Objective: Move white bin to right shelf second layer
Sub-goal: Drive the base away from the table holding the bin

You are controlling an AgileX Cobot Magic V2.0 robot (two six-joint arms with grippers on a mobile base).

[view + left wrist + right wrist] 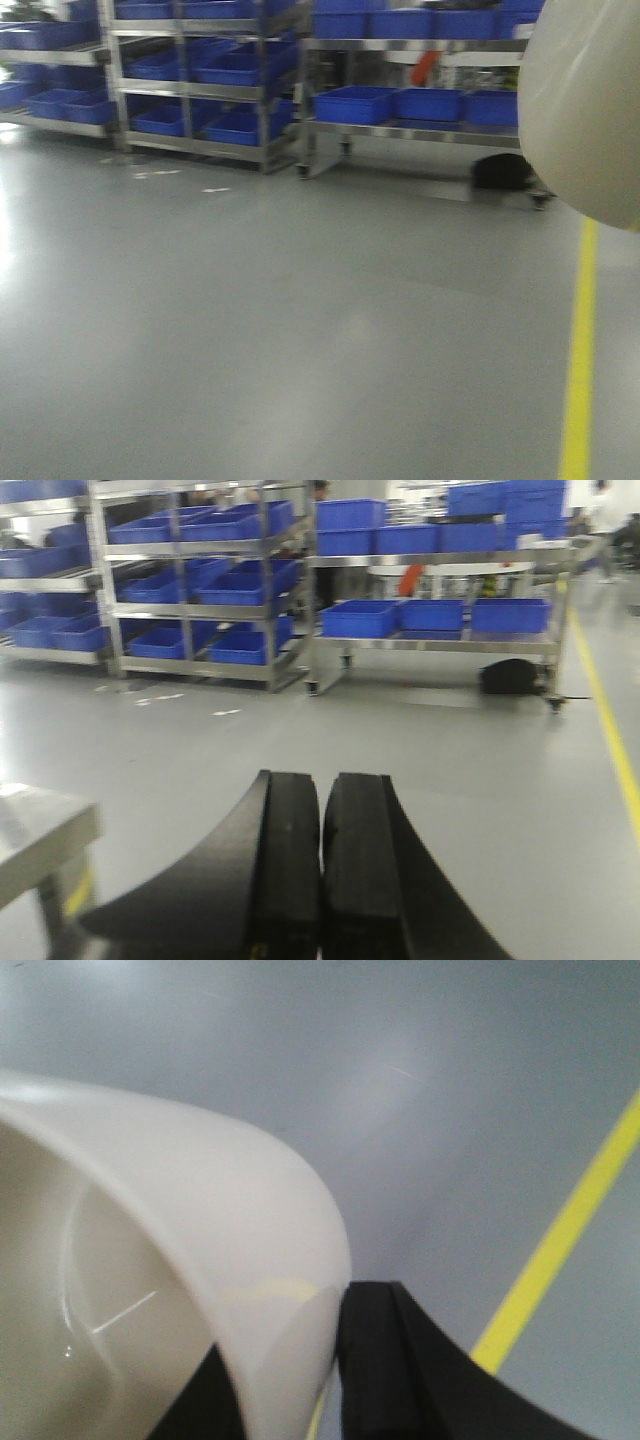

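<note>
front view: a glossy, rounded cream-white plastic bin (585, 110) fills the upper right corner, cut off by the frame edge and hanging above the smooth grey floor (300, 330). a yellow painted floor line (580, 350) runs beneath it. steel-framed racks (265, 90) stand along the far side, well apart from the bin, loaded with blue rectangular plastic crates (355, 104). a black lump (500, 172) sits on the floor under the right-hand rack, too blurred to identify.

left wrist view: left hand (323, 790), two curved black fingers pressed together with nothing between them. it is held over the floor, facing the racks and crates. the corner of a shiny stainless-steel surface (40, 830) shows at lower left. the yellow line runs along the right edge.

right wrist view: right hand (290, 1380) is pinching the bin's wall at the rim. one black finger (390, 1360) lies flat against the outer side, and the other shows as a dark shape at the wall's opposite side, partly hidden. the bin's mouth opens to the lower left, its inside shiny. the bin is off the ground, with grey floor and the yellow line beyond it.
</note>
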